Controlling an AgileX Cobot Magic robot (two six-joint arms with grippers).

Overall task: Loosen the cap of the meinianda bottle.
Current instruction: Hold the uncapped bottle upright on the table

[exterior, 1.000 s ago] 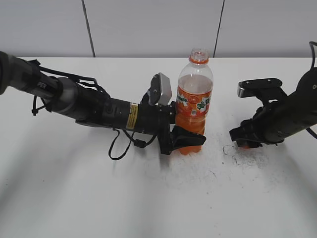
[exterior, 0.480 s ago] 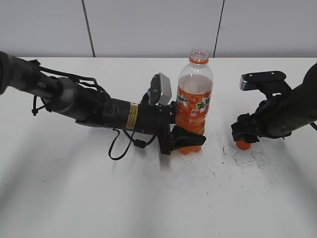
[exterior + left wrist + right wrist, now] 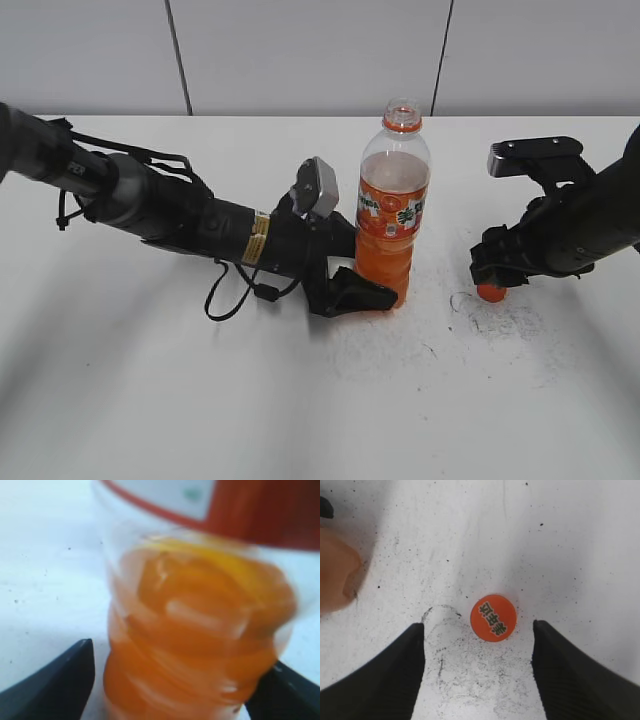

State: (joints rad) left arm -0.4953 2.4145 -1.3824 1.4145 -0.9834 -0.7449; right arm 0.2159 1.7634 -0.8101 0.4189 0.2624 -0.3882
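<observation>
Cap (image 3: 493, 617) off, flat on desk (image 3: 300, 400), right of centre, well apart from meinianda bottle (image 3: 392, 210).
Lies centred between spread fingers of right pincer (image 3: 477, 667), empty, nearer arm; left pincer (image 3: 170, 680) open around bottle base, seemingly not clamping.

Left tool (image 3: 375, 297) now unclamped from the meinianda bottle (image 3: 391, 205); right tool (image 3: 492, 272) lifted off the cap (image 3: 490, 292).
</observation>
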